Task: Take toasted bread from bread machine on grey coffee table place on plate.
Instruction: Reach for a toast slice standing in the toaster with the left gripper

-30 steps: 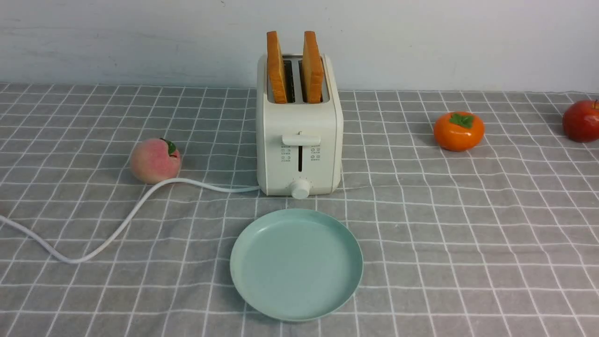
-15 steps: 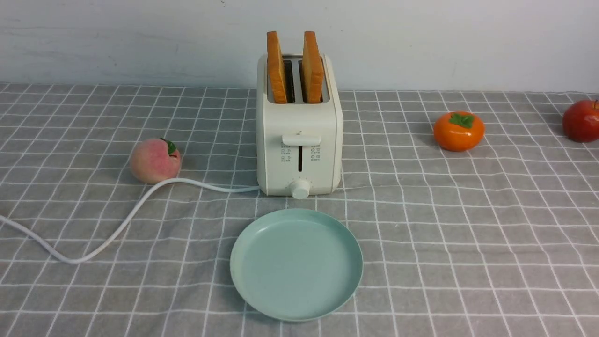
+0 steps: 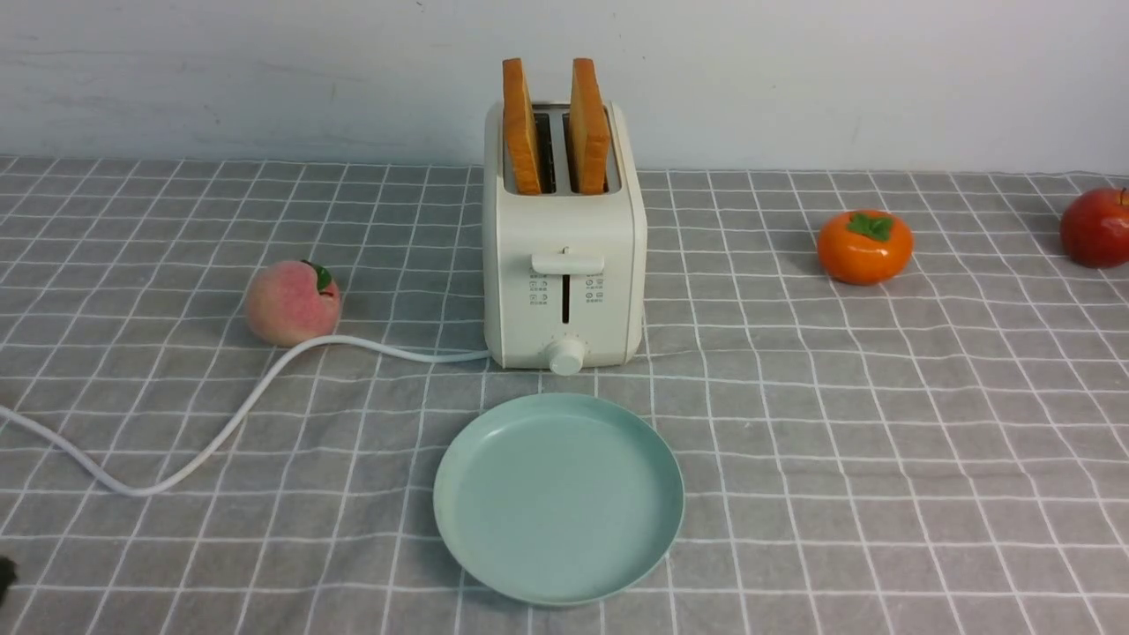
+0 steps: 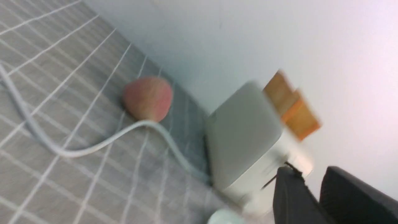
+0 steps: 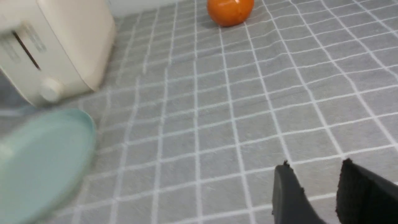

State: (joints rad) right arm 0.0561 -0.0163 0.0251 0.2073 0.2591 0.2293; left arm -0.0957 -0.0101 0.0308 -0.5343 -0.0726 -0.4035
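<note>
Two slices of toasted bread (image 3: 521,128) (image 3: 588,123) stand upright in the slots of the cream bread machine (image 3: 564,265) at the middle back of the grey coffee table (image 3: 882,441). The mint-green plate (image 3: 558,498) lies bare just in front of it. In the left wrist view my left gripper (image 4: 309,174) is open and holds nothing, still well short of the bread machine (image 4: 245,137) and toast (image 4: 292,105). My right gripper (image 5: 315,165) hangs open and bare over the cloth, to the right of the plate (image 5: 40,161).
A peach (image 3: 293,302) sits left of the bread machine, with the white cord (image 3: 220,432) curving past it to the left edge. An orange persimmon (image 3: 864,247) and a red apple (image 3: 1095,227) lie at the back right.
A small dark part of my left arm has come into the front view at the lower left edge. Toast, bread machine and plate have not moved.
</note>
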